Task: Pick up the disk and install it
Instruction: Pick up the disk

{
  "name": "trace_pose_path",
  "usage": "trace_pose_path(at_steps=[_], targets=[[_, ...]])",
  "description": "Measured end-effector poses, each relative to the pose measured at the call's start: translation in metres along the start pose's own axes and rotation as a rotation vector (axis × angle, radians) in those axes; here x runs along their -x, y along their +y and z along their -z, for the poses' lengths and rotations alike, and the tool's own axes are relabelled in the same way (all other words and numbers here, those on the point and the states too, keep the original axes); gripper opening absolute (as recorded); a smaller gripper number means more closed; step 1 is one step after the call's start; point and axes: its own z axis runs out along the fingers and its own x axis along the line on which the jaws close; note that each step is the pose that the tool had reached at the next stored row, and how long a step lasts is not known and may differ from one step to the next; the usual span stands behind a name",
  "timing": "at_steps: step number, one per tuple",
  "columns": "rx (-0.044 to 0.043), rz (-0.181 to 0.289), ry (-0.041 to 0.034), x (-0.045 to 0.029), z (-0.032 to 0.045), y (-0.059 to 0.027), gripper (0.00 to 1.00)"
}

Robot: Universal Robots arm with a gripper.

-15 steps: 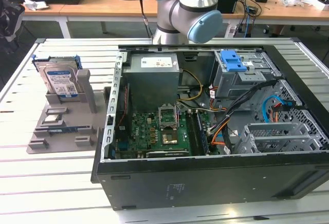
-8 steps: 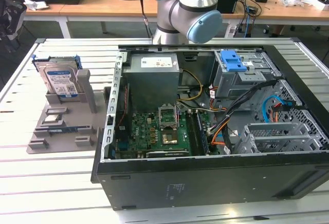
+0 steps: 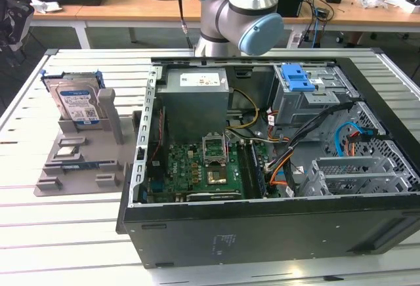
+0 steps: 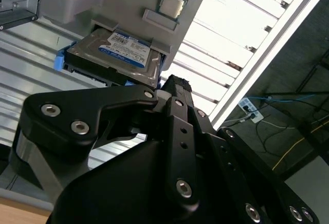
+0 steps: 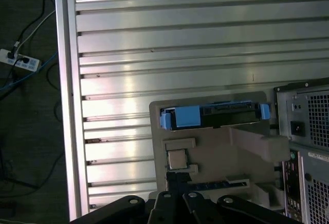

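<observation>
The disk (image 3: pixel 77 102) stands upright in a grey holder (image 3: pixel 111 122) on the desk (image 3: pixel 59 233), at the exterior view's left of the open computer (image 3: pixel 262 227). The gripper (image 4: pixel 164 93) hangs near it; nobody can tell if it is open or closed. The disk looks hard, a bit heavy and easy to hurt, so its blue side edges seem the best place to hold it.

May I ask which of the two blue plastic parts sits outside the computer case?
The blue bracket around the disk, upright in the grey holder at the exterior view's left; the blue latch is on the cage inside the case.
</observation>
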Motion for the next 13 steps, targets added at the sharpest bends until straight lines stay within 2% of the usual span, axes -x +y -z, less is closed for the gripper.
trace_pose_path(at_steps=[4, 5, 7, 13], targets=[[0.0003, 0.014, 0.0003, 0.0000, 0.0000, 0.0000, 0.11], [0.0013, 0.056, 0.0016, 0.0000, 0.0000, 0.0000, 0.11], [0.0025, 0.101, 0.0028, 0.0000, 0.0000, 0.0000, 0.11], [0.0041, 0.170, 0.0048, 0.0000, 0.0000, 0.0000, 0.11]])
